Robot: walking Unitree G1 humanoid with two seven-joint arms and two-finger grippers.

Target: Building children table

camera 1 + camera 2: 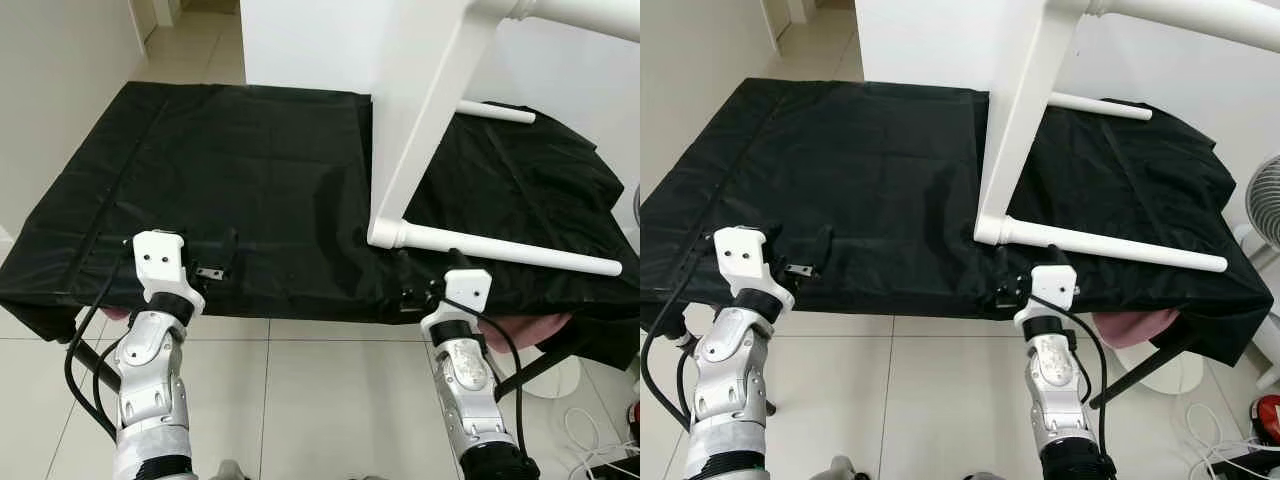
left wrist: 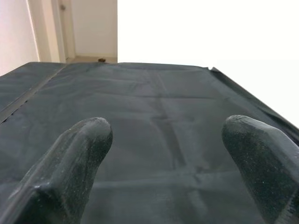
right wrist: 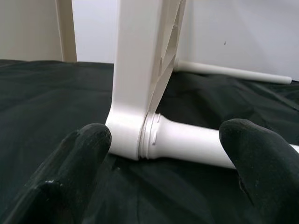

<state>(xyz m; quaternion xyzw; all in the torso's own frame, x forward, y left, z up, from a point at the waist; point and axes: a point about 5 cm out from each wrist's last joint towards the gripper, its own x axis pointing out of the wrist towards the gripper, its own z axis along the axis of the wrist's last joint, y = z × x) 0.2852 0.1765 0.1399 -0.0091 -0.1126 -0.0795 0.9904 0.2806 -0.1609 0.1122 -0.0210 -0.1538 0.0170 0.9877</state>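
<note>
so, table (image 1: 430, 110): white, tipped on its edge on the black cloth (image 1: 230, 170)
left gripper (image 2: 163, 163): fingers spread, over cloth
right gripper (image 3: 163, 163): fingers spread, near leg (image 3: 196, 140)

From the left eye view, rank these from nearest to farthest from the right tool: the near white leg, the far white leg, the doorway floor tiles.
From the right tool:
1. Near white leg, lying on the black cover just ahead, to the right.
2. Far white leg, farther back on the cover.
3. Doorway floor tiles, beyond the far left edge.
</note>
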